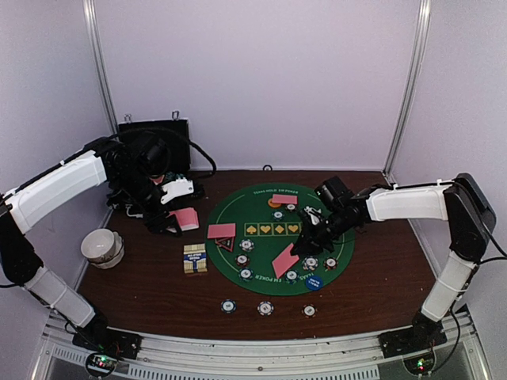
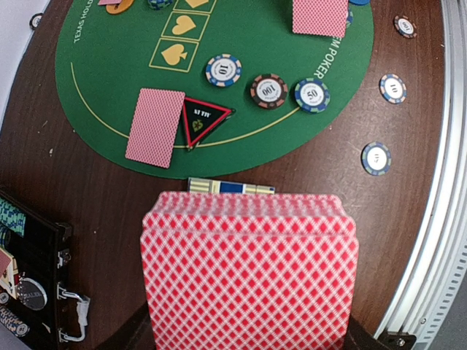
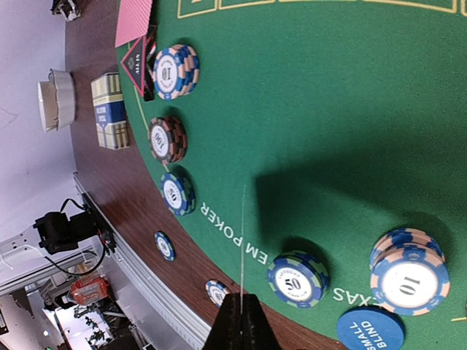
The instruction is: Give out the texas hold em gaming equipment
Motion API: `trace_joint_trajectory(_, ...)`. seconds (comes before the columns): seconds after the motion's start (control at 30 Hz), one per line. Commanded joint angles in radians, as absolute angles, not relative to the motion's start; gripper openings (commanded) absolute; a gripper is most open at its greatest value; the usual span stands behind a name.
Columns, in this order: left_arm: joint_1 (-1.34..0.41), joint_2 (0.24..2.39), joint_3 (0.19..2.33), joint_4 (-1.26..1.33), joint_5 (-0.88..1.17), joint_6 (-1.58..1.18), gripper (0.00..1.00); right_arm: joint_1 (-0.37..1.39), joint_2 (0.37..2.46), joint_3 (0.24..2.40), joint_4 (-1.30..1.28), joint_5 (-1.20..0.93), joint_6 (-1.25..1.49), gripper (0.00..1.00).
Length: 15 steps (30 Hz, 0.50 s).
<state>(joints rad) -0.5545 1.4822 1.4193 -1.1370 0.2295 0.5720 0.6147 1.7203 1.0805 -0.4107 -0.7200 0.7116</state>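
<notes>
My left gripper (image 1: 176, 214) is shut on a deck of pink-red-backed cards (image 2: 249, 270), held above the table left of the green round mat (image 1: 238, 207); the deck hides its fingers in the wrist view. My right gripper (image 1: 306, 241) is shut on a single card (image 1: 285, 260), seen edge-on in the right wrist view (image 3: 242, 240), above the mat's near right part. Dealt cards (image 1: 222, 231) (image 1: 283, 199) lie on the mat. The red-black triangle marker (image 2: 203, 117) lies beside the left card. Chip stacks (image 2: 268, 90) (image 3: 295, 279), a blue disc (image 3: 370, 329) and an orange disc (image 1: 274, 203) sit on the mat.
Three single chips (image 1: 265, 307) lie on the brown table near the front edge. A card box (image 1: 195, 258) lies left of the mat. A white bowl (image 1: 101, 246) stands at the left edge. An open black case (image 1: 154, 142) stands at the back left.
</notes>
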Motion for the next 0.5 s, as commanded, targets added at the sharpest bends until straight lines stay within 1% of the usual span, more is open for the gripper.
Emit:
trace_joint_trajectory(0.0, -0.555, 1.479, 1.439, -1.138, 0.261, 0.586, 0.00, 0.609, 1.709, 1.095, -0.486, -0.634, 0.650, 0.00)
trace_joint_trajectory(0.23, -0.555, 1.481, 1.450, -1.145, 0.263, 0.583, 0.00, 0.606, 1.749, 1.131, -0.443, -0.648, 0.655, 0.01)
trace_joint_trajectory(0.33, -0.555, 1.476, 1.448, -1.148, 0.260, 0.581, 0.00, 0.606, 1.764, 1.168, -0.493, -0.616, 0.624, 0.10)
trace_joint_trajectory(0.37, -0.555, 1.475, 1.447, -1.148, 0.261, 0.580, 0.00, 0.606, 1.763, 1.178, -0.508, -0.603, 0.609, 0.15)
trace_joint_trajectory(0.4, -0.555, 1.475, 1.446, -1.148, 0.261, 0.581, 0.00, 0.606, 1.763, 1.188, -0.529, -0.589, 0.596, 0.22)
trace_joint_trajectory(0.47, -0.555, 1.474, 1.444, -1.148, 0.262, 0.581, 0.00, 0.606, 1.755, 1.212, -0.585, -0.552, 0.570, 0.32)
